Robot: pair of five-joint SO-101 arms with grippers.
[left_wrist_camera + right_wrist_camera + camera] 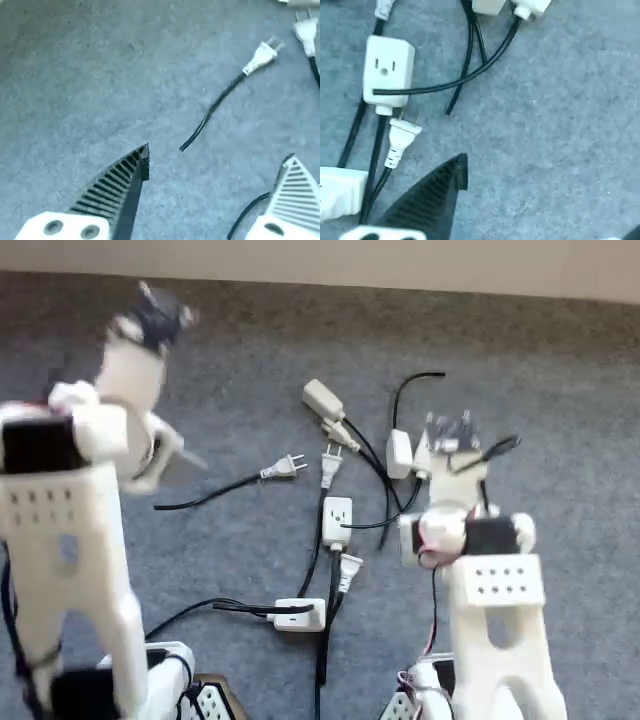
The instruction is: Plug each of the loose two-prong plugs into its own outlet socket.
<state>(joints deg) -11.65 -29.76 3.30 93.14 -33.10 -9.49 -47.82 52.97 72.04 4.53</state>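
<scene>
loose plug (260,56) well beyond left claw (218,155), jaws spread apart

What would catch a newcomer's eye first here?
The tangle of black cords, white sockets and plugs on the grey carpet between the two arms. One loose two-prong plug lies apart on the left arm's side, ahead of the open left claw. Another plug lies unplugged beside an outlet socket, prongs pointing at it.
</scene>
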